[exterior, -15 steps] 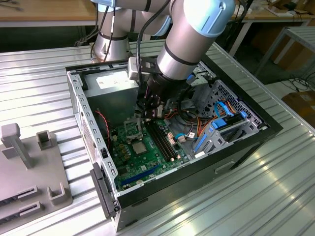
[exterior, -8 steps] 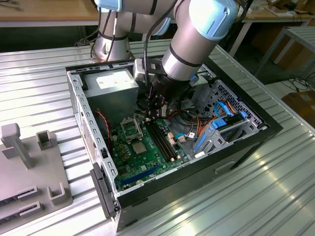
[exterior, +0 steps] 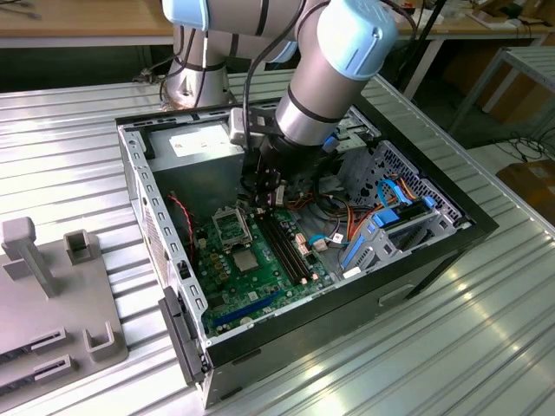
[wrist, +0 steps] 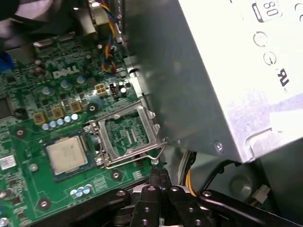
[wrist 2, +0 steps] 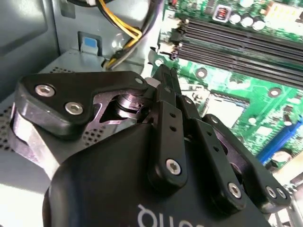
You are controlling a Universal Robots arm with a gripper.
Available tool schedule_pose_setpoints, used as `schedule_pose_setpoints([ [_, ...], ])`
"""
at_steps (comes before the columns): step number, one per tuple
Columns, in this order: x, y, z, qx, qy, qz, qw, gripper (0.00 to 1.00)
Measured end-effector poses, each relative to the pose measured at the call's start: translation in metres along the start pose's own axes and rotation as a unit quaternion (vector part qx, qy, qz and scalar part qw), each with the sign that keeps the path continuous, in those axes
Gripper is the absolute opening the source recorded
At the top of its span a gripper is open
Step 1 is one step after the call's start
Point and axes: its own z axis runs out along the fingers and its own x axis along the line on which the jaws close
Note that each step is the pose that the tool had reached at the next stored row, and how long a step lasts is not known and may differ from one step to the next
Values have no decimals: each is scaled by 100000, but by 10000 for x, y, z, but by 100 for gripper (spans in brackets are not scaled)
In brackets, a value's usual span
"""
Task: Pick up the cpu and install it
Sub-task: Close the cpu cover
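Currently gripper [wrist: 158,177] fingers pressed together, holding nothing, low inside the computer case [exterior: 139,186] beside the open socket frame [wrist: 128,135]. Cpu [wrist: 66,155] sits seated on the green board [wrist: 28,189].

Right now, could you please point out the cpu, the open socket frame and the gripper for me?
cpu [wrist: 66,154], first wrist view, middle of its pale face.
open socket frame [wrist: 127,135], first wrist view, the board area inside the frame.
gripper [wrist: 159,174], first wrist view, tips of its closed fingers.
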Motion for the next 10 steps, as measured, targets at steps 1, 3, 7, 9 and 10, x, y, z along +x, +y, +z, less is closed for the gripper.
schedule_pose_setpoints([
  [1, -18, 3, 24, -1, -16, 30, 100000, 11],
  [3, -47, 9, 64, 0, -33, 80, 100000, 11],
  [7, -93, 22, 140, -21, -168, 119, 100000, 11],
  [9, -86, 20, 146, 7, -181, 112, 100000, 11],
  [10, -78, 19, 145, 27, -193, 118, 100000, 11],
])
